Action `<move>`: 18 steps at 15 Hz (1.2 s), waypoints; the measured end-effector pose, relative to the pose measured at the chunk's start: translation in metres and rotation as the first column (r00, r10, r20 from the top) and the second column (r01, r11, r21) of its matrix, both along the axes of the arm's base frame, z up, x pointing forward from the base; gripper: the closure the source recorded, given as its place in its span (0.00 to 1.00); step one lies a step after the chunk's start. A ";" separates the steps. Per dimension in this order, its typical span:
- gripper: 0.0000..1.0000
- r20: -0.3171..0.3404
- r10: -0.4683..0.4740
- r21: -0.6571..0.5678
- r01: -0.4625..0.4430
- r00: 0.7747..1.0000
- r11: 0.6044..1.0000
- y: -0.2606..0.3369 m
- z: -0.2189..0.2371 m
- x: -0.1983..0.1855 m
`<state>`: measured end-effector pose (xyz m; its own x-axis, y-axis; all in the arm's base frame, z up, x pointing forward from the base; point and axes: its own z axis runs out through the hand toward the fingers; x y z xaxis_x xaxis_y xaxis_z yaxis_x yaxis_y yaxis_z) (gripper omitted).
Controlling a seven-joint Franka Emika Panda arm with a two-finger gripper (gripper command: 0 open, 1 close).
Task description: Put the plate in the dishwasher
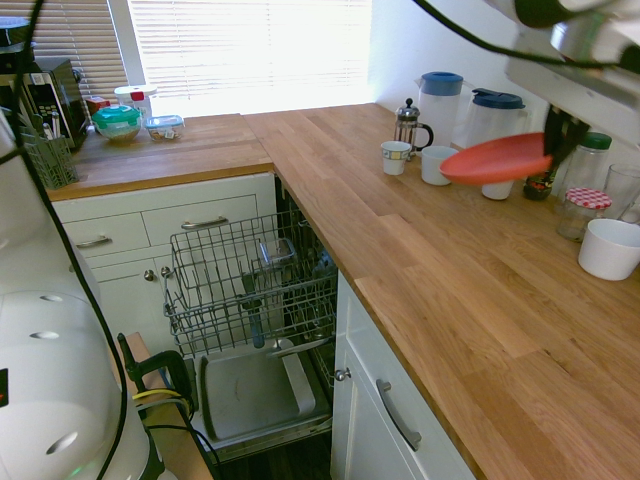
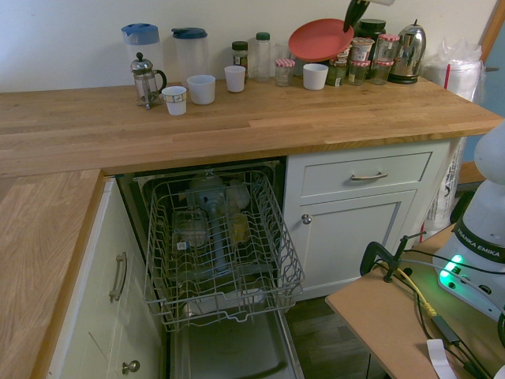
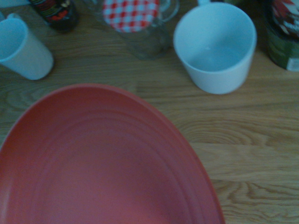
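The gripper (image 1: pixel 556 150) is clamped on the edge of the plate (image 1: pixel 497 158), holding it in the air above the wooden counter (image 1: pixel 450 290). In the first exterior view the dark fingers pinch the rim at the plate's 3 o'clock side, and the plate hangs nearly level with its far side tipped a little down. In the second exterior view the plate (image 2: pixel 319 39) shows its face, tilted up, with the fingers at its 1 o'clock edge.

Below the plate stand a white mug (image 1: pixel 437 164) and a jar with a red checked lid (image 1: pixel 581 211); a white bowl (image 1: pixel 609 247) sits on the counter at about 4 o'clock from the plate. A coffee press (image 1: pixel 408 125) and two jugs with blue lids (image 1: pixel 440 105) stand at 9 o'clock from it, along the wall.

The dishwasher (image 1: pixel 250 300) is open under the counter, well apart from the plate, at 7 o'clock from it in the first exterior view. Its wire rack (image 2: pixel 221 245) is pulled out over the lowered door, with a few pale items in it.

In the wrist view the plate (image 3: pixel 103 163) fills the lower part, with the white bowl (image 3: pixel 215 46) and checked lid (image 3: pixel 130 14) beyond it.
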<state>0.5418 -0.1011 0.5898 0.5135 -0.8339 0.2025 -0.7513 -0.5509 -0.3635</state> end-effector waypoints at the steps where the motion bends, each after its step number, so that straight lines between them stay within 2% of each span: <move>1: 1.00 0.007 0.027 -0.061 -0.027 1.000 0.998 0.043 0.012 -0.004; 3: 1.00 0.015 0.081 -0.168 -0.077 0.997 0.983 0.117 0.021 -0.007; 6: 1.00 0.003 0.170 -0.315 -0.160 0.985 0.935 0.221 0.002 -0.012; 11: 1.00 -0.062 0.316 -0.508 -0.302 0.947 0.807 0.376 -0.061 -0.045; 14: 1.00 -0.097 0.380 -0.573 -0.363 0.920 0.735 0.425 -0.092 -0.064; 17: 1.00 -0.113 0.399 -0.584 -0.385 0.910 0.714 0.436 -0.098 -0.072; 18: 1.00 -0.115 0.406 -0.616 -0.386 0.906 0.687 0.441 -0.096 -0.075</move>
<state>0.4668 0.3400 0.4938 0.7528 -0.2419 0.6122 -0.4060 -0.9026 0.1427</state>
